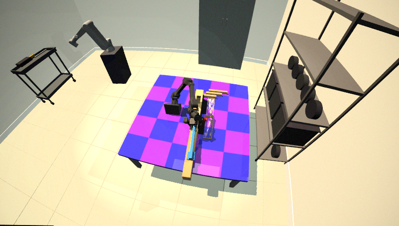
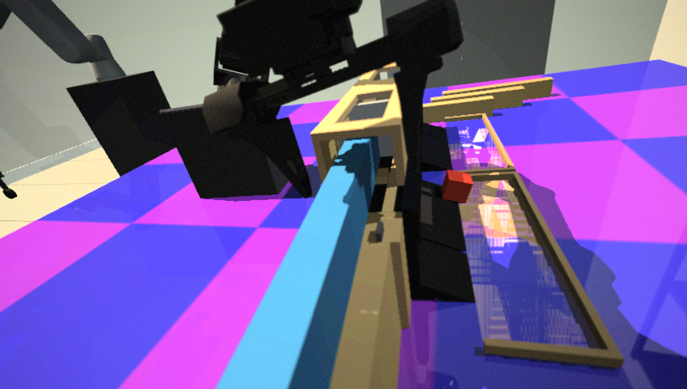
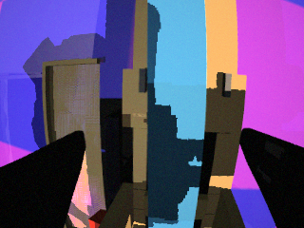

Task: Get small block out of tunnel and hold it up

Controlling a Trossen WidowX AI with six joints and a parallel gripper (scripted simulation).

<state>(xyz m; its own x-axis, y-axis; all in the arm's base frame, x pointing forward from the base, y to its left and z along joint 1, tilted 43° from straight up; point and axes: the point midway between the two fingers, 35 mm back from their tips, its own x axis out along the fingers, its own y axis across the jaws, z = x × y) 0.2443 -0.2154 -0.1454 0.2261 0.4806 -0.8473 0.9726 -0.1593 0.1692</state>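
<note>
Blue-and-magenta checkered table (image 1: 159, 125) (image 2: 193, 250) stands on pale floor tiles; spread, empty black gripper (image 1: 193, 123) (image 2: 356, 192) (image 3: 166, 139) partly hides the wooden tunnel (image 1: 199, 98) (image 2: 327, 126).

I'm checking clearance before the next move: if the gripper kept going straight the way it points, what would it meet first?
Probably the blue bar, which runs between the open fingers; the fingertips themselves might pass either side, though depth is unclear.

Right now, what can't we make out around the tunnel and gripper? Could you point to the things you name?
- Inside of the tunnel (image 2: 322, 144): exterior, mostly behind its frame and the blue bar (image 2: 308, 231) (image 3: 182, 62).
- Near end of the blue bar: exterior, cut by the bottom edge.
- Red block (image 3: 97, 219): wrist, cropped at bottom.
</note>
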